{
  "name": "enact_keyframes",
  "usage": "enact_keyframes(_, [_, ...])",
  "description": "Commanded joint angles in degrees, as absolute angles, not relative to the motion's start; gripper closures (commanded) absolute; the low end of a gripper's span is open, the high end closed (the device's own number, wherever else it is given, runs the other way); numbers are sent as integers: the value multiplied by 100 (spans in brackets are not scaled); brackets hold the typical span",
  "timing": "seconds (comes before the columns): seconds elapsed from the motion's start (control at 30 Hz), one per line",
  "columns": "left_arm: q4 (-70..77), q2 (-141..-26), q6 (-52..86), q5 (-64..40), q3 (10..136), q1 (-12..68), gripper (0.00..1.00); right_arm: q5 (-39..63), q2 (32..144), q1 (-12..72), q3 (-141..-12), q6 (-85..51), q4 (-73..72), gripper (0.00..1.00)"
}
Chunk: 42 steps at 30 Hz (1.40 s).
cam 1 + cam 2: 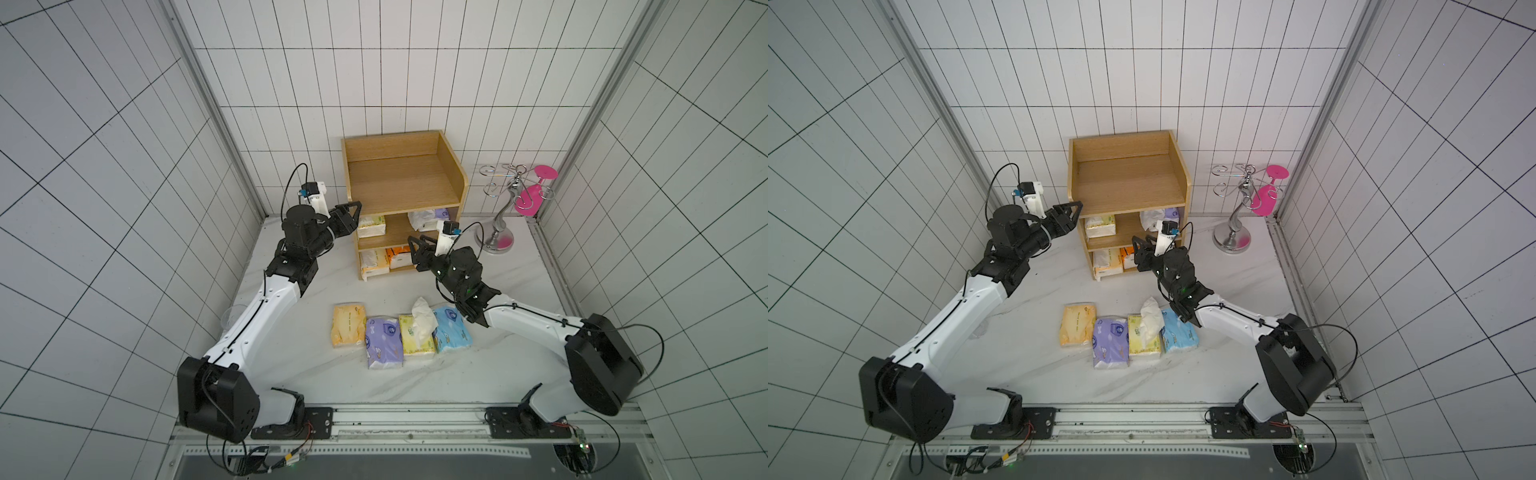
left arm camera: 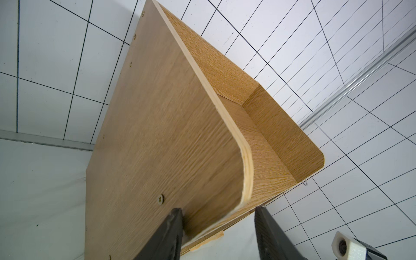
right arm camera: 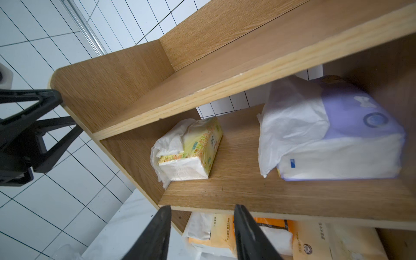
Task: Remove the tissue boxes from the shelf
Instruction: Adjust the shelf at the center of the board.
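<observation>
The light-wood shelf (image 1: 399, 183) (image 1: 1125, 183) stands at the back. Its middle tier holds a yellow tissue pack (image 3: 195, 148) and a purple one (image 3: 337, 139). Peach and orange packs (image 3: 270, 225) lie on the bottom tier. Several more tissue packs (image 1: 384, 341) lie in a row on the table in front. My left gripper (image 2: 217, 211) (image 1: 355, 210) is open around the front top corner of the shelf's left side panel (image 2: 157, 135), one finger flat on its outer face. My right gripper (image 3: 201, 207) (image 1: 417, 249) hangs open before the middle board's front edge, holding nothing.
A silver stand with a pink glass (image 1: 515, 199) stands right of the shelf. Tiled walls close in the back and both sides. The arms' mounting rail (image 1: 407, 419) runs along the table's front edge.
</observation>
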<state>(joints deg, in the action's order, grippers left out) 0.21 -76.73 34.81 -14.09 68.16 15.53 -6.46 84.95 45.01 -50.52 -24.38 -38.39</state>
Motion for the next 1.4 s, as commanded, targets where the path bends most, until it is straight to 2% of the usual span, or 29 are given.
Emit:
enact_keyframes(0.0, [-154,-7586,3287,-1380,6993,1991,54,-699,7990,4509,-4703,-2111,-3319,53])
enact_keyframes(0.07, [-235,-7538,3278,-1283,6977,2133,59,-743,7680,4513,-4545,-2011,-3099,54])
enact_keyframes(0.23, [-403,-7231,3149,-754,6898,2644,60,-688,7062,4457,-4342,-1868,-2685,53])
enact_keyframes(0.33, [-439,-7133,3120,-582,6883,2877,59,117,6991,4043,-4392,-2259,-2707,52])
enact_keyframes(0.47, [-463,-7176,3164,-526,6925,2993,58,1217,7292,3643,-4682,-2627,-3033,47])
enact_keyframes(0.73, [-557,-7378,3086,-580,7157,3041,58,2149,8340,3371,-5153,-3275,-4116,40])
enact_keyframes(0.93, [-720,-7416,2944,-681,7276,3041,57,2178,8997,3300,-5399,-3596,-4806,33])
enact_keyframes(1.37, [-827,-7520,2933,-911,7333,3032,54,1690,10073,3486,-5718,-4205,-5838,30])
